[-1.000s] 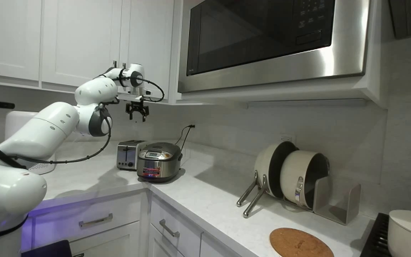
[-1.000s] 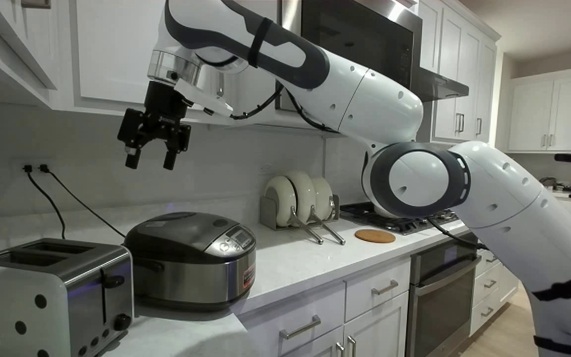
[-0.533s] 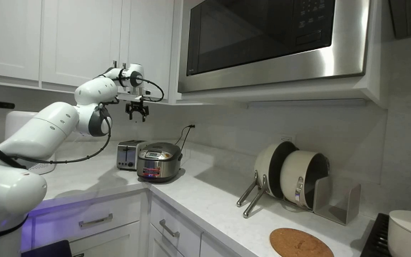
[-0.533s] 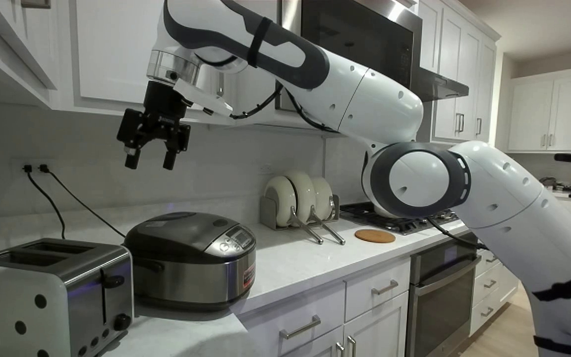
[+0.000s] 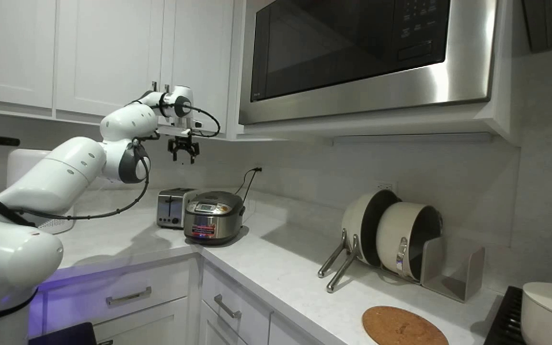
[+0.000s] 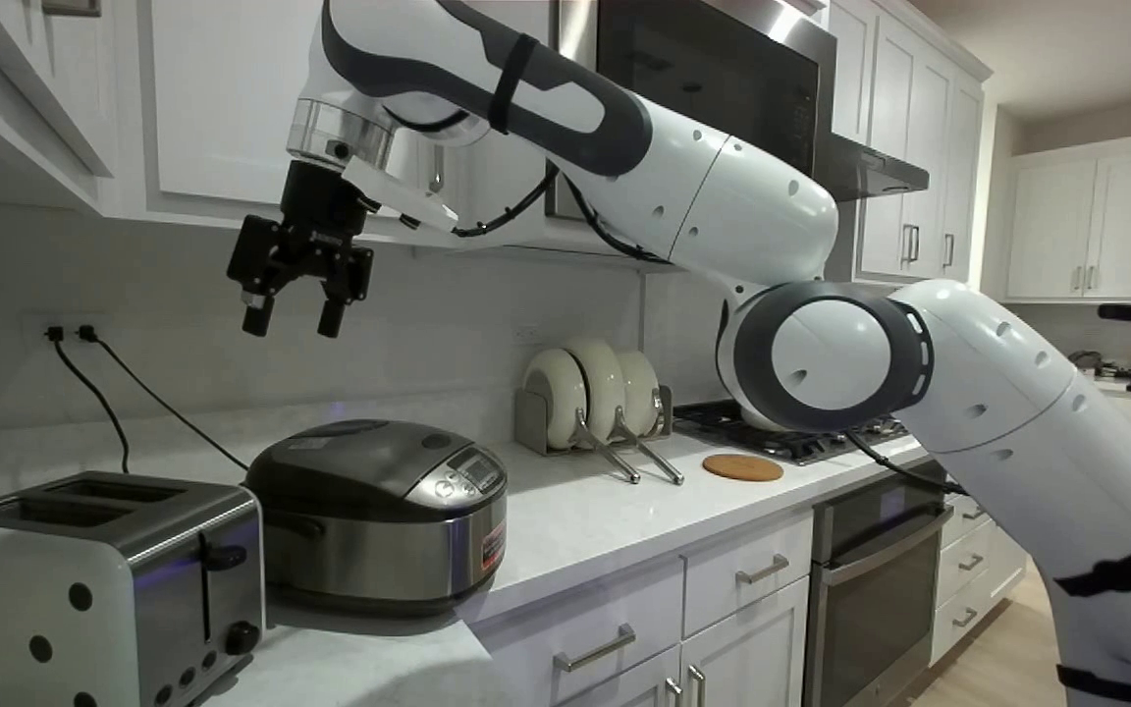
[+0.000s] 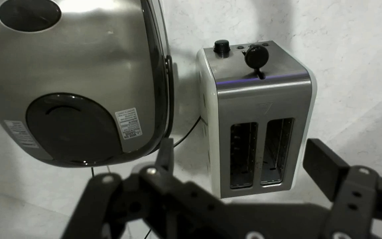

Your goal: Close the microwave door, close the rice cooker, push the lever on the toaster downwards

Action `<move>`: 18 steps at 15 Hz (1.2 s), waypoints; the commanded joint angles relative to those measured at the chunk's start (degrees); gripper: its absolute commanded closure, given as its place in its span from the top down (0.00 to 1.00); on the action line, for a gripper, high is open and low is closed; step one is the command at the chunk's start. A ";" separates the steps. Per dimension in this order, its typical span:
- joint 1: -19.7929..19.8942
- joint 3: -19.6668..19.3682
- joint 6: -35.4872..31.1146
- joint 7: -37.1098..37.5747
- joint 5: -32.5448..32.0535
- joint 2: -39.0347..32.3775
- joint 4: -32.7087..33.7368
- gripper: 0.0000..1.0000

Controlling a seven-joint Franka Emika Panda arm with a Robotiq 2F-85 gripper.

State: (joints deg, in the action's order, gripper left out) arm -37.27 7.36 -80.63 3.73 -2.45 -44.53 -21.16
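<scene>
Over the table (image 5: 281, 258) the arm (image 6: 752, 206) bends high, its far end pointing down. The microwave door (image 5: 328, 52) is closed, high above the table. Below, the closed rice cooker (image 6: 379, 520) stands just beside the toaster (image 7: 260, 103). The fingers (image 7: 325, 168), spread wide and empty, hang well above the toaster. The lever (image 7: 256, 57) is up.

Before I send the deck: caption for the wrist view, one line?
Wrist view: toaster, lever up, beside the closed rice cooker, framed by the open hand.
</scene>
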 commanded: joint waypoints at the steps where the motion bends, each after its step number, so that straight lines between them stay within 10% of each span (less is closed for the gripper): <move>1: 0.01 0.38 -1.76 -1.45 1.30 1.20 -0.84 1.00; 18: 3.28 0.63 -0.53 -5.42 1.95 2.96 -2.04 1.00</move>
State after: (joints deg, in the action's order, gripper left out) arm -35.10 8.17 -84.50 0.34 -1.18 -44.13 -20.97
